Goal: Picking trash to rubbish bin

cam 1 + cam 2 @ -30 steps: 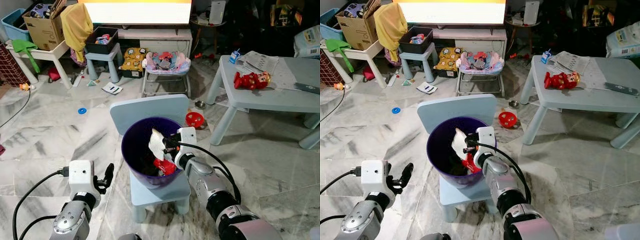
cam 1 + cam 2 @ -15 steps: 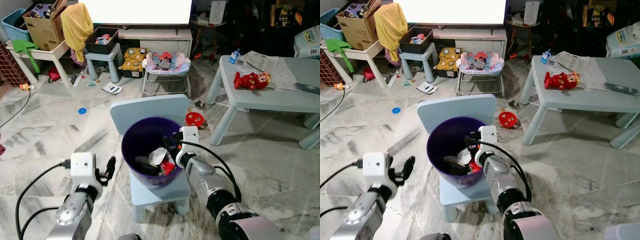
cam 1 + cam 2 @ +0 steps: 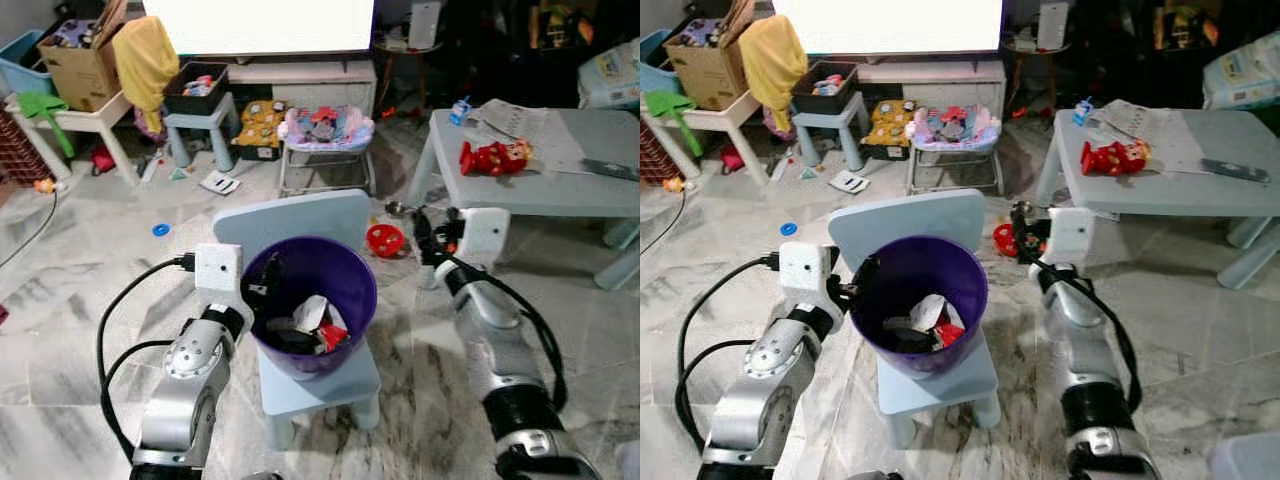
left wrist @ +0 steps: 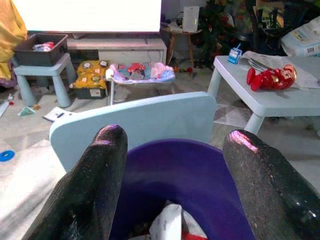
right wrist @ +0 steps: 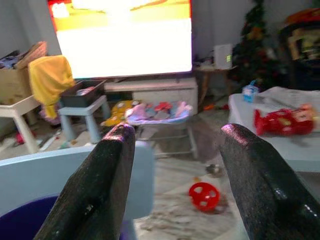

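Note:
A purple bin (image 3: pixel 300 365) stands on a small light-blue chair (image 3: pixel 290 215). Inside it lie a crumpled white paper (image 3: pixel 312 312), a red wrapper (image 3: pixel 330 338) and some dark scraps. My left gripper (image 3: pixel 258 290) is at the bin's left rim, open, and in the left wrist view the bin (image 4: pixel 175 170) shows between its fingers (image 4: pixel 95 170). My right gripper (image 3: pixel 430 240) is raised to the right of the bin, clear of it, open with nothing between its fingers (image 5: pixel 107 165).
A grey-blue table (image 3: pixel 560 190) with a red toy (image 3: pixel 492 157) stands at the right. A red ball (image 3: pixel 381 240) lies on the marble floor behind the chair. Further back are a baby bouncer (image 3: pixel 322 128), a stool (image 3: pixel 200 110) and a blue ring (image 3: pixel 162 229).
The white paper dropped from my right gripper into the bin, and that gripper pulled out and swung up to the right. My left gripper rose to the bin's left rim.

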